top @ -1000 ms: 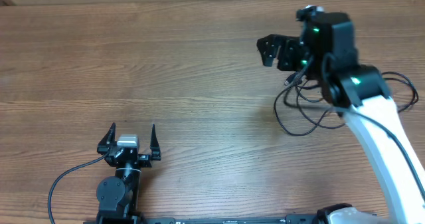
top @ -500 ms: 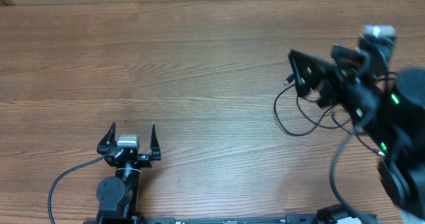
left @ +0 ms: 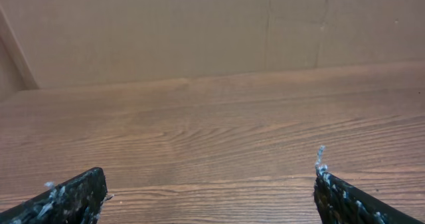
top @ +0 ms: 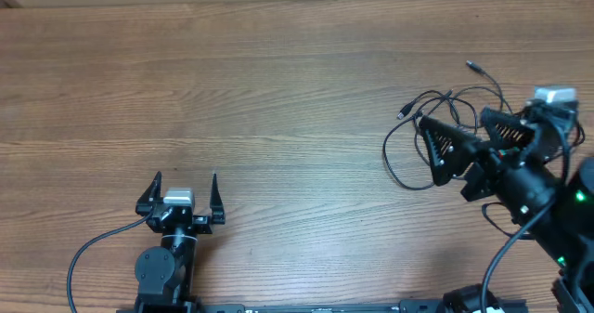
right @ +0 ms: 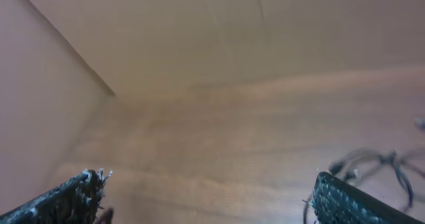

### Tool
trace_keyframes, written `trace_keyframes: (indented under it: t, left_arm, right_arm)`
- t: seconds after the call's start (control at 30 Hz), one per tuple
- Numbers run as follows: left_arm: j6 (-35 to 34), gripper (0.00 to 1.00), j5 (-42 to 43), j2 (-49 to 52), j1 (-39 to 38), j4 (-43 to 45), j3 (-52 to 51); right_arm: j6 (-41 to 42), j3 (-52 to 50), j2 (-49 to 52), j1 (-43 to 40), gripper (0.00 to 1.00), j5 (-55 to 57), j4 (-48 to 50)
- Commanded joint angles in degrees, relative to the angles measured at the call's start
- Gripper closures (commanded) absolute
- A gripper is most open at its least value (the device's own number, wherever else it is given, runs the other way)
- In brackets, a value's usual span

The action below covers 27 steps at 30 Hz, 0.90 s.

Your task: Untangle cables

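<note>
The cables (top: 402, 114) are thin black cords lying in a loose tangle of loops on the wooden table at the right, with one plug end at the left of the tangle and another (top: 471, 66) further back. My right gripper (top: 451, 118) is open and empty, raised above the tangle and partly hiding it. In the right wrist view the blurred cables (right: 378, 161) show at the lower right, beside the right finger of the open jaws (right: 209, 204). My left gripper (top: 183, 194) is open and empty at the front left, far from the cables. The left wrist view shows only its jaws (left: 209, 197), bare wood and the brown board wall.
The wooden table (top: 260, 90) stretches left of the tangle. A wall of brown board (left: 199, 31) stands at the table's far edge. A thick black arm cable (top: 88, 253) curls by the left arm's base at the front.
My right arm has swung from the far side of the tangle toward the front right and risen closer to the overhead camera. The cables stay on the table. The left arm has not moved.
</note>
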Motion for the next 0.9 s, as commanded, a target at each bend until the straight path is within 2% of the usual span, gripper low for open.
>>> trace_keyframes:
  t: [0.0, 0.33, 0.87]
  left_arm:
    - [0.87, 0.0, -0.11, -0.66, 0.24, 0.11, -0.2]
    - [0.87, 0.0, -0.13, -0.66, 0.22, 0.11, -0.2]
    - [0.87, 0.0, -0.13, -0.66, 0.22, 0.11, -0.2]
  right_arm:
    - [0.37, -0.42, -0.17, 0.17, 0.0, 0.59, -3.45]
    - [0.37, -0.42, -1.16, 0.17, 0.0, 0.59, -16.48]
    - [0.37, -0.46, -3.93, -0.37, 0.0, 0.59, -18.64]
